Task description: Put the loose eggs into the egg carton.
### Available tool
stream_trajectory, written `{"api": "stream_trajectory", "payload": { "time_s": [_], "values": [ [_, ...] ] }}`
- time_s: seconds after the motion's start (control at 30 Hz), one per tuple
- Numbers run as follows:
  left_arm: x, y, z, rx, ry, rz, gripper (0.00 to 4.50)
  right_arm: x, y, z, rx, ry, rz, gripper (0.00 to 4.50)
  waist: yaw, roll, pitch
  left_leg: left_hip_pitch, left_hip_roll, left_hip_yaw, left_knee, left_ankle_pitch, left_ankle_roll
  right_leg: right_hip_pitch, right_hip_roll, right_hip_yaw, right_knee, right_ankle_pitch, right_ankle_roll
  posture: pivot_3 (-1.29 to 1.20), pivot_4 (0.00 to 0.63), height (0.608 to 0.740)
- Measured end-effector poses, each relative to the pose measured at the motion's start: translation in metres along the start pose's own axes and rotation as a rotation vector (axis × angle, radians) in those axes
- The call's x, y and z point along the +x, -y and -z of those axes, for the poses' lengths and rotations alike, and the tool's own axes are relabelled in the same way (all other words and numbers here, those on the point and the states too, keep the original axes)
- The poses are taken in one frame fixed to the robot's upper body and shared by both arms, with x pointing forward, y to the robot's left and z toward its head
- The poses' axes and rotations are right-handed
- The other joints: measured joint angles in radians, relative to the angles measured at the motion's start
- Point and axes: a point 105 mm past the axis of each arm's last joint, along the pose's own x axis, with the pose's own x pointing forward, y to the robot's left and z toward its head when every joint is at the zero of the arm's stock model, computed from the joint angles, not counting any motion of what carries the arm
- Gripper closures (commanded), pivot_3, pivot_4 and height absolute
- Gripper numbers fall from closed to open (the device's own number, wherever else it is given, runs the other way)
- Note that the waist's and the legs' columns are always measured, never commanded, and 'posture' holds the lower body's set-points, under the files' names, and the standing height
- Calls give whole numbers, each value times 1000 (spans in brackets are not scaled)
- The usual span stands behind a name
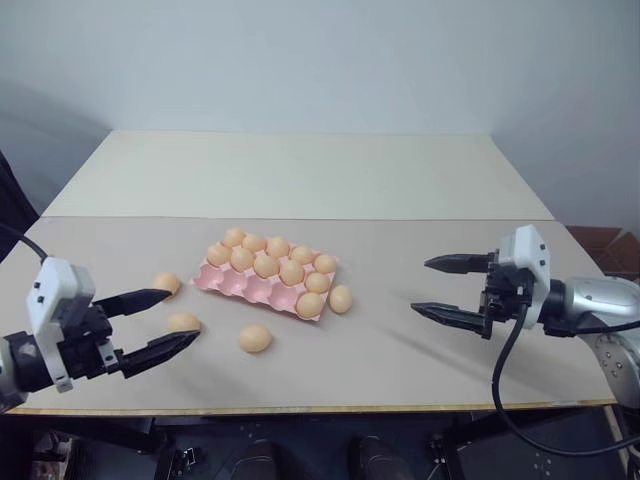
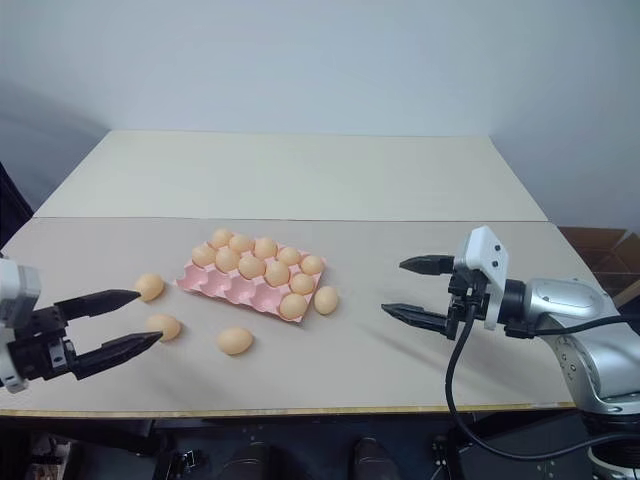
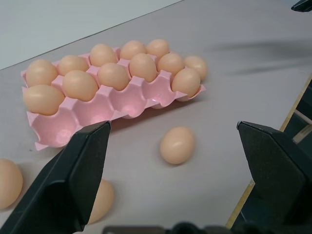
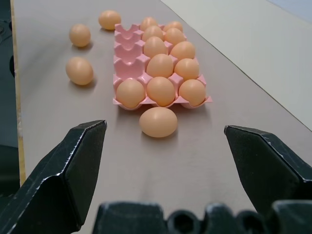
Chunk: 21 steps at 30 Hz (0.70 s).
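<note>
Egg carton (image 1: 262, 284), pink, mid-table, eleven cups filled (near row mostly bare). Four loose eggs (image 1: 255, 338) on the table (image 1: 400, 340): one touching the carton's right end, three toward its left-front. Left gripper (image 1: 160, 324) and right gripper (image 1: 446, 288): both spread wide, grasping nothing.

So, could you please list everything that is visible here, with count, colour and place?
egg carton: one, pink, middle of the near table.
eggs in the carton: eleven, orange-tan; four cups on the robot's side are empty.
loose eggs: four, orange-tan; three on the near table left of and in front of the carton, one by its right end.
near table: one, beige.
far table: one, cream, behind it.
left gripper: black jaws open, near the left eggs.
right gripper: black jaws open, right of the carton.
</note>
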Motion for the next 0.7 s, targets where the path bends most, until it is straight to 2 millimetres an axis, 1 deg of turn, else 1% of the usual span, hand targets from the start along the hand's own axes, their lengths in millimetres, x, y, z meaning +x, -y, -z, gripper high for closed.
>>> {"api": "stream_trajectory", "payload": {
  "time_s": [0.13,0.23,0.43,0.53,0.63,0.7],
  "values": [
    [0,-3,-5,-6,27,-3,0,0,-2,2,7,-5,-4,12,0,0,0,0,0,0,0,0,0,0,0,0,0,0,0,0,150,740],
    [0,-1,-7,-26,47,27,0,0,-3,2,4,-4,-6,12,-2,0,0,0,0,0,0,0,0,0,0,0,0,0,0,0,150,740],
    [-3,-1,-3,-9,3,43,0,0,-2,1,2,-4,-2,12,0,0,0,0,0,0,0,0,0,0,0,0,0,0,0,0,150,740],
    [-6,-5,0,-7,-14,34,0,1,2,-3,-21,-3,17,12,-1,0,0,0,0,0,0,0,0,-1,0,0,0,0,0,0,150,740],
    [-3,-8,-4,20,2,36,0,-3,4,-9,-57,-31,4,12,1,0,0,0,0,0,0,0,0,-1,0,0,0,0,0,0,150,740],
    [-1,-7,-5,19,5,53,0,-6,4,-8,-69,-59,-5,12,2,0,0,-1,0,1,0,0,0,-1,0,0,-1,0,0,0,150,740]
  ]
}}
